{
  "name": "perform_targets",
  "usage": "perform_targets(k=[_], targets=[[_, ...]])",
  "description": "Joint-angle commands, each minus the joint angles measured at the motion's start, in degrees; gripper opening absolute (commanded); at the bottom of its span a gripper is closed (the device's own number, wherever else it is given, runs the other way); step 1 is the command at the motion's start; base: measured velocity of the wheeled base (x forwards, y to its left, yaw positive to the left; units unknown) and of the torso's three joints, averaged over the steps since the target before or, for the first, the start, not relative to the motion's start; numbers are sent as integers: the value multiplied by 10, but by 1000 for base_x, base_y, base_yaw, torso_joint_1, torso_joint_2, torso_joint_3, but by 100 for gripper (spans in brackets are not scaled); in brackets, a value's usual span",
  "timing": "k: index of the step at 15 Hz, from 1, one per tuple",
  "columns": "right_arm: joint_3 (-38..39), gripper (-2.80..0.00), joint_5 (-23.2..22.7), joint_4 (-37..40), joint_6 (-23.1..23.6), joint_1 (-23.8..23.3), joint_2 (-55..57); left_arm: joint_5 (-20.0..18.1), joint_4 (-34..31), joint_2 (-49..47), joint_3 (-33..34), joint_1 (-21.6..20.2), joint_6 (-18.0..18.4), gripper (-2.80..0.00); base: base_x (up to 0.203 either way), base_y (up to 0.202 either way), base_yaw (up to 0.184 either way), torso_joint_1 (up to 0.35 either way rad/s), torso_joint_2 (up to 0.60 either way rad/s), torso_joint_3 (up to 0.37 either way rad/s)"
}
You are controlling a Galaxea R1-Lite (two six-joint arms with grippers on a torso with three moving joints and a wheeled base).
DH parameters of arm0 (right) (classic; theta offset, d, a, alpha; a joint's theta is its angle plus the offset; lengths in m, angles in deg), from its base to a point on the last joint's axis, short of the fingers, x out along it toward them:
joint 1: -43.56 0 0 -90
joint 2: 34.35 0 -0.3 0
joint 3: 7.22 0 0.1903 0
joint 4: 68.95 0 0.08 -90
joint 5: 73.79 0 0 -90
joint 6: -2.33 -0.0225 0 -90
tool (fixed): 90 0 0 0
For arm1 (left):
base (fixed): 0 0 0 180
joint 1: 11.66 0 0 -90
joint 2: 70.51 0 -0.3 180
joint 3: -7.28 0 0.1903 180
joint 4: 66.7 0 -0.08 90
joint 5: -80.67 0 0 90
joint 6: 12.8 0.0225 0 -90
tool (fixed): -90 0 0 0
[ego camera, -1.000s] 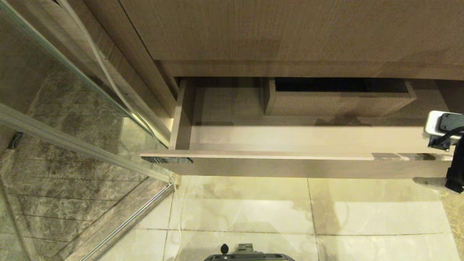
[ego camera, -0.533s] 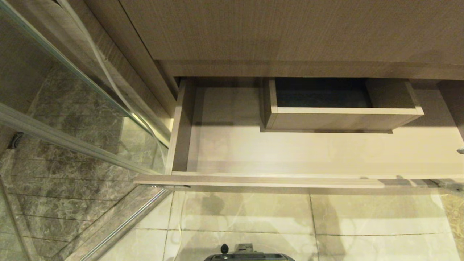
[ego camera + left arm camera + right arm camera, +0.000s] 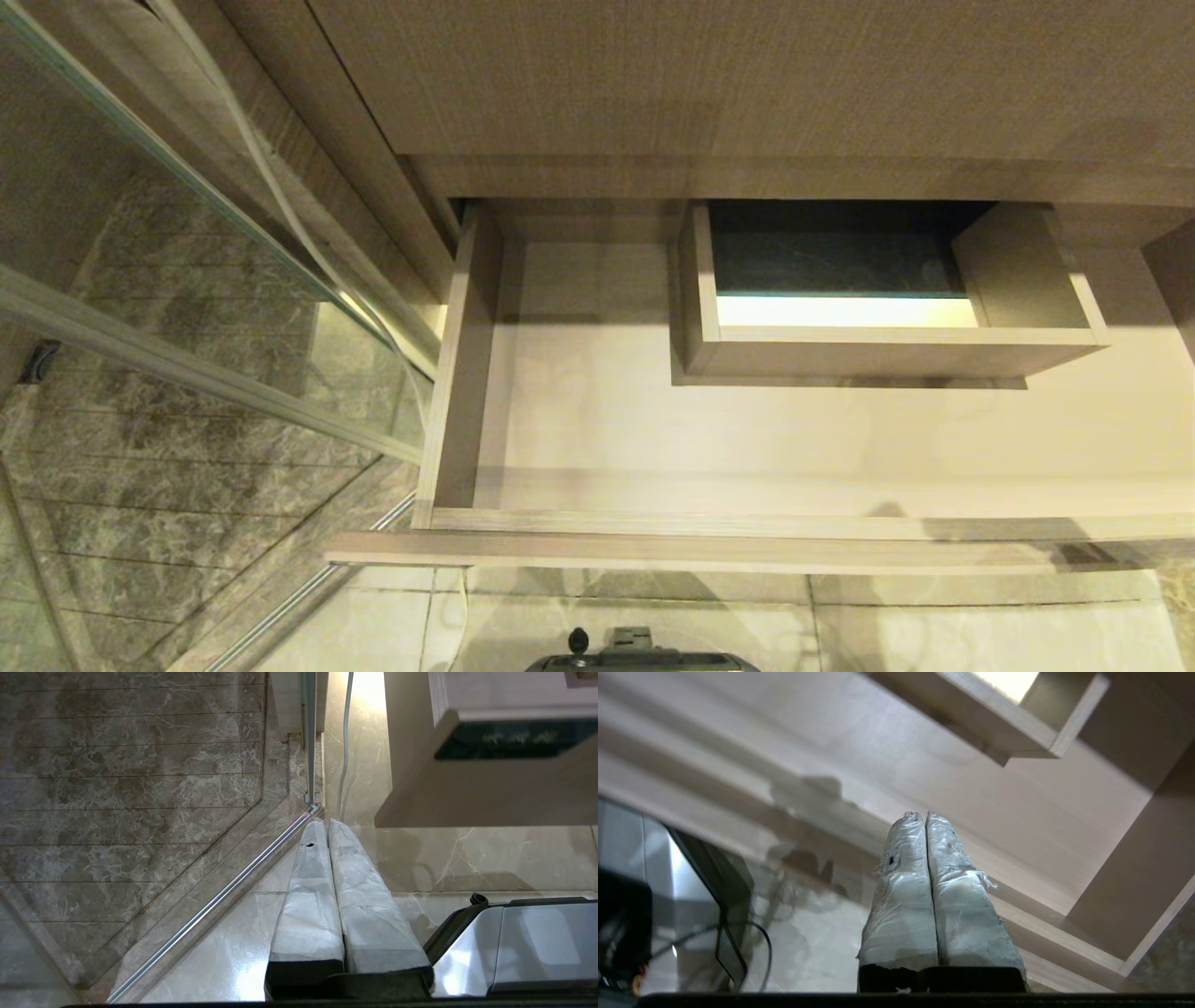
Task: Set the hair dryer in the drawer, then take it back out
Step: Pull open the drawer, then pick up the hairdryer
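The right gripper (image 3: 924,819), its taped grey fingers pressed together and empty, hangs above the front edge of the pulled-out, wide light-wood-grain drawer (image 3: 709,546); no hair dryer shows.

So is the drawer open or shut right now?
Open: the drawer is pulled out from the cabinet, its bare inside and boxed cut-out showing.

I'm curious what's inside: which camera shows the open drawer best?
The head view: the drawer shows nearly whole, its floor bare around a boxed cut-out. The right wrist view shows only part of its floor and front edge; the left wrist view just one outer corner.
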Motion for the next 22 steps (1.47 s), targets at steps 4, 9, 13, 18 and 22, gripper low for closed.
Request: perform_targets(k=[4,9,13,18,22], targets=[[96,-280,-1,-59,-63,2,-71,0,0,0,1,0,0,-280,0,0,0,0,0,0],[153,-280,-2,-80,-63,15,-125,0,0,0,1,0,0,-280,0,0,0,0,0,0],[197,-280,0,-103,-89,26,-172,0,0,0,1,0,0,-280,0,0,0,0,0,0],[227,-280,2,-108,-135,30,-238,0,0,0,1,0,0,-280,0,0,0,0,0,0],[258,-280,-1,-92,-178,34,-331,0,0,0,1,0,0,-280,0,0,0,0,0,0]])
